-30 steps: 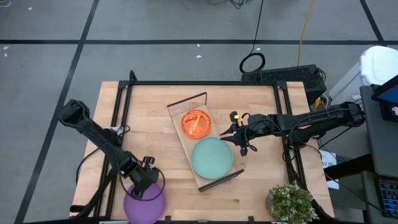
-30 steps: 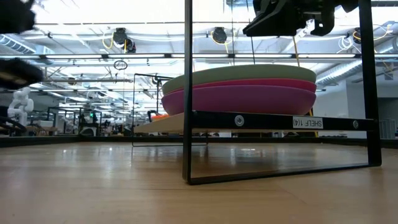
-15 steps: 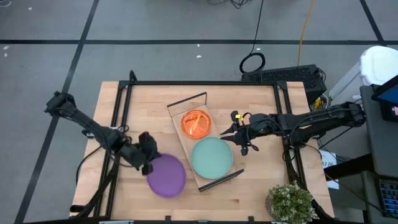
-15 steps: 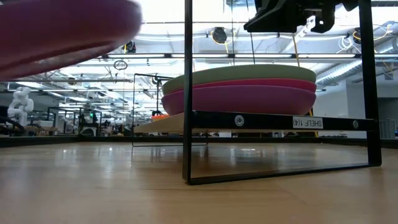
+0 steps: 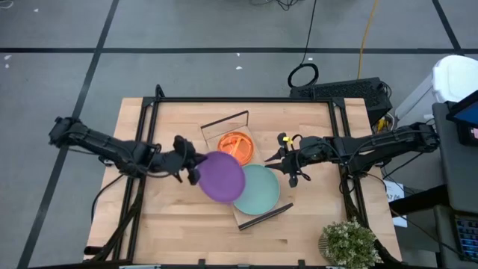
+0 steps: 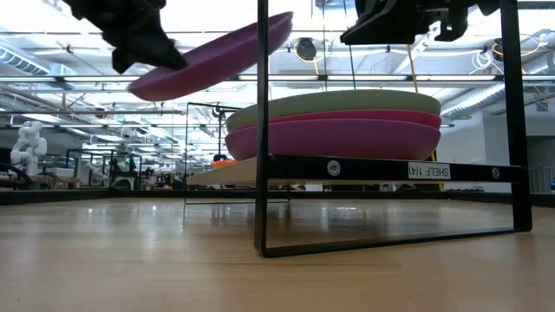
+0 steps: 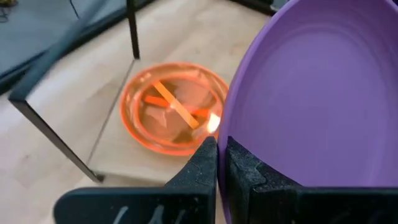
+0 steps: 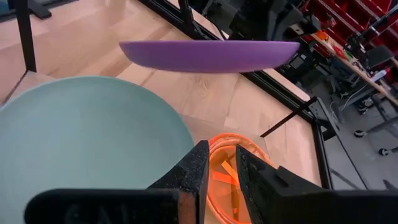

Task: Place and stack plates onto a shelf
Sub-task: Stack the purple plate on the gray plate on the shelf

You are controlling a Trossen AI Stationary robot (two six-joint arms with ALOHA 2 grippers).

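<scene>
purple plate (image 5: 222,177) clenched in left pincer (image 5: 193,166); low view alone shows magenta plate (image 6: 334,137) under teal.

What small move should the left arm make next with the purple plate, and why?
Probably carry it a little farther over the teal plate, then lower it. The left tool is shut on the purple plate, which hangs in the air, tilted and only partly above the teal plate on the shelf.
</scene>
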